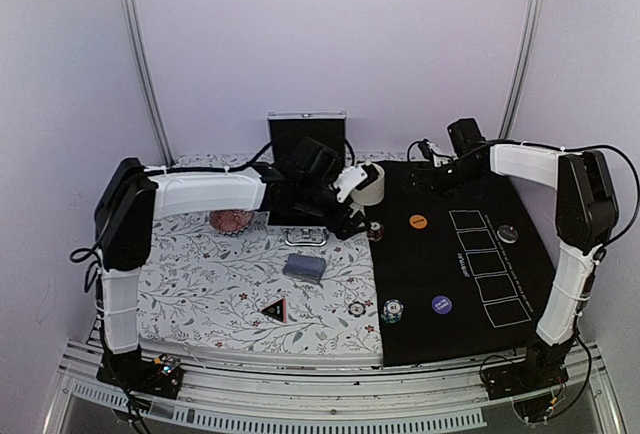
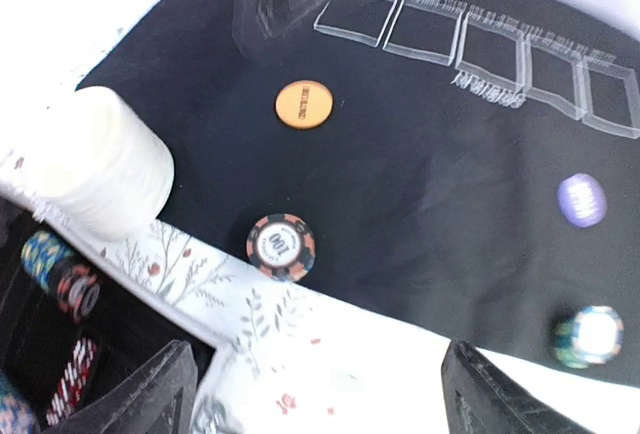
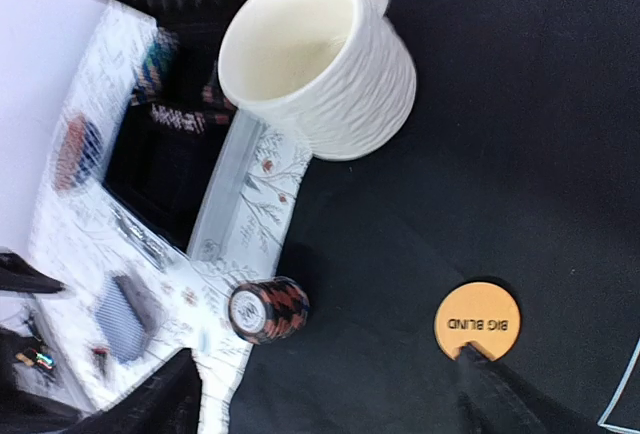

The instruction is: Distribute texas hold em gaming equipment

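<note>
An orange disc (image 1: 418,221) and a dark blue disc (image 1: 441,304) lie on the black mat (image 1: 450,344). A red-and-black chip stack (image 1: 374,231) stands at the mat's left edge. A green-and-white chip stack (image 1: 392,310) and a single chip (image 1: 356,309) sit near the front. The grey-blue card deck (image 1: 303,267) and the black triangle marker (image 1: 274,309) lie on the floral cloth. My left gripper (image 1: 350,219) is open and empty just left of the red-and-black stack (image 2: 281,246). My right gripper (image 1: 428,176) is open and empty above the mat's back, with the orange disc (image 3: 478,320) and the stack (image 3: 268,310) below it.
A cream cup (image 1: 370,183) stands at the mat's back left corner. An open black chip case (image 1: 305,154) holds more chips behind the left gripper. A pink dish (image 1: 231,220) sits on the cloth. A clear disc (image 1: 508,234) lies beside the white card outlines (image 1: 490,269).
</note>
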Action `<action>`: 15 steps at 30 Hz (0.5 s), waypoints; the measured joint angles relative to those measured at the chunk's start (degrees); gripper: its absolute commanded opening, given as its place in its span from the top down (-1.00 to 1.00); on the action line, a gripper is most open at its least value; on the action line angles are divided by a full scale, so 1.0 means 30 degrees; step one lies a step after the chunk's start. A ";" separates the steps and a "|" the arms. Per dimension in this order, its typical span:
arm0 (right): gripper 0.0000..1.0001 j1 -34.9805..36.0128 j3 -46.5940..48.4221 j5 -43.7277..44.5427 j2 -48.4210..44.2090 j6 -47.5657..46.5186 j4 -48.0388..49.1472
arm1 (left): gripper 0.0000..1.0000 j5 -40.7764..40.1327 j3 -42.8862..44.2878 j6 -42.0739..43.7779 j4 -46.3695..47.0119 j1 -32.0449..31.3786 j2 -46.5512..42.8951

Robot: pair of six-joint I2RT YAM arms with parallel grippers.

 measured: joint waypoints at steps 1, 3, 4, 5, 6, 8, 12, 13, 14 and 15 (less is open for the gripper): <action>-0.98 0.0350 0.0095 0.0729 -0.0029 -0.0022 -0.0248 | -0.74 0.0233 -0.0714 -0.0386 0.0233 0.0146 -0.0794; -0.98 0.1297 0.0364 0.2251 0.0007 -0.0197 -0.0765 | -0.74 0.0816 -0.2251 -0.1319 0.0780 0.0685 -0.2310; -0.98 0.1778 0.0532 0.2805 0.0051 -0.0197 -0.1005 | -0.74 0.1151 -0.3228 -0.1865 0.1020 0.1158 -0.3191; -0.98 0.2484 0.0838 0.3585 0.0146 -0.0240 -0.1275 | -0.74 0.1428 -0.4080 -0.2324 0.1158 0.1698 -0.3956; -0.98 0.2958 0.1093 0.4014 0.0262 -0.0277 -0.1377 | -0.73 0.1690 -0.5020 -0.2841 0.1370 0.2346 -0.4736; -0.98 0.4065 0.2018 0.5034 0.0787 -0.0423 -0.1690 | -0.74 0.1931 -0.6557 -0.3585 0.1639 0.3468 -0.6011; -0.98 0.5581 0.4328 0.6462 0.2623 -0.0729 -0.2543 | -0.74 0.1763 -0.8568 -0.4240 0.1705 0.4619 -0.7628; -0.98 0.5836 0.4947 0.6790 0.3228 -0.0867 -0.2805 | -0.73 0.1763 -0.8837 -0.4299 0.1661 0.4575 -0.7876; -0.98 0.6047 0.5508 0.7111 0.3832 -0.0969 -0.3060 | -0.73 0.1763 -0.9027 -0.4328 0.1552 0.4481 -0.8087; -0.98 0.6215 0.5974 0.7431 0.4415 -0.1042 -0.3366 | -0.74 0.1756 -0.9158 -0.4328 0.1523 0.4401 -0.8218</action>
